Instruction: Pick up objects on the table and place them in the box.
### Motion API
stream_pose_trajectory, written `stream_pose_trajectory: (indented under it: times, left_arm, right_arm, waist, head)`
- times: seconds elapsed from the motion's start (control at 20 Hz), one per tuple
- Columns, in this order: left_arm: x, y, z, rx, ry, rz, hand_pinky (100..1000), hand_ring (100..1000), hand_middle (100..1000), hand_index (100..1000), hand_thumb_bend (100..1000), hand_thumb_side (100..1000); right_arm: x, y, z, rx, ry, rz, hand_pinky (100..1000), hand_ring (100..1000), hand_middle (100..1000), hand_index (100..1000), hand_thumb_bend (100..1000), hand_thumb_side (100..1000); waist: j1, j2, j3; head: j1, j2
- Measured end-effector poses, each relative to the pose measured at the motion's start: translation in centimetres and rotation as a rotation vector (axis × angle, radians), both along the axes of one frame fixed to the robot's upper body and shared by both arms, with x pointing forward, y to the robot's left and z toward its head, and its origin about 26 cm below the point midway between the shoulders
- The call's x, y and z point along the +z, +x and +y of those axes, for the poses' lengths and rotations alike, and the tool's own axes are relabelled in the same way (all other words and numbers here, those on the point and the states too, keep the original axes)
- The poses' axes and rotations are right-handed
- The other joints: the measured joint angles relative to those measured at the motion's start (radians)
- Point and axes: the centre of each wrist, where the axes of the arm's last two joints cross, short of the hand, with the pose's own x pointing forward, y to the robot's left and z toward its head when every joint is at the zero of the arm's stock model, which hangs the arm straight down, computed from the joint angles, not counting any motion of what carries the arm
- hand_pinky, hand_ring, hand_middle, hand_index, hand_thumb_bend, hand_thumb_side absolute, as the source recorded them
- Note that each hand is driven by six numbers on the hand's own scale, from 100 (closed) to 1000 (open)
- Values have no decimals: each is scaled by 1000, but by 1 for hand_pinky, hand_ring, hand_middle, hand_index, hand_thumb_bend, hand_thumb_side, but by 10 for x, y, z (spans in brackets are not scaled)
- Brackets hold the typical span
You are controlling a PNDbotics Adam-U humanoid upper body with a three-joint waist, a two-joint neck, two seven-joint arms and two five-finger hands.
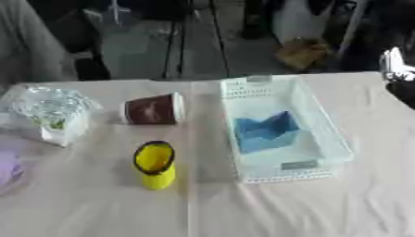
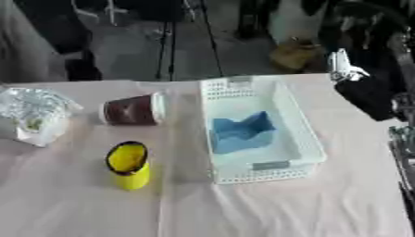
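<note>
In the left eye view, the yellow cup (image 1: 154, 165) stands upright near the white box (image 1: 324, 134), and the brown cup (image 1: 152, 109) lies on its side behind it, apt to roll if nudged in a reach. In the right eye view, the right hand (image 2: 365, 95) hangs beyond the box's far right corner, apparently empty; I cannot tell how far its fingers are open, and the left hand is unseen.

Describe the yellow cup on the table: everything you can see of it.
The yellow cup looks like glossy plastic or enamel, with a dark rim round its open mouth. It stands near the table's front, mouth tipped toward the camera, so the yellow inside shows. It stands alone on the pale cloth, left of the white basket, touching nothing else.
</note>
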Motion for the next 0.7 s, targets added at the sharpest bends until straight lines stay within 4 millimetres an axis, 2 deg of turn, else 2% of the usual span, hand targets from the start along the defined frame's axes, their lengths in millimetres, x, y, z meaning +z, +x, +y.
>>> stream_pose_trajectory:
  times: [0.55,0.7]
  left_arm:
    - [-2,0,-1,3,-2,4,509,686,749,823,404,873]
    - [-2,0,-1,7,4,7,510,686,749,823,407,867]
  right_arm:
    - [0,0,0,-1,1,0,589,648,801,882,100,444]
    - [0,0,0,-1,1,0,588,648,800,882,100,445]
  waist:
    - [-1,-1,3]
    - [-1,-1,3]
  head:
    - [4,0]
    - [29,0]
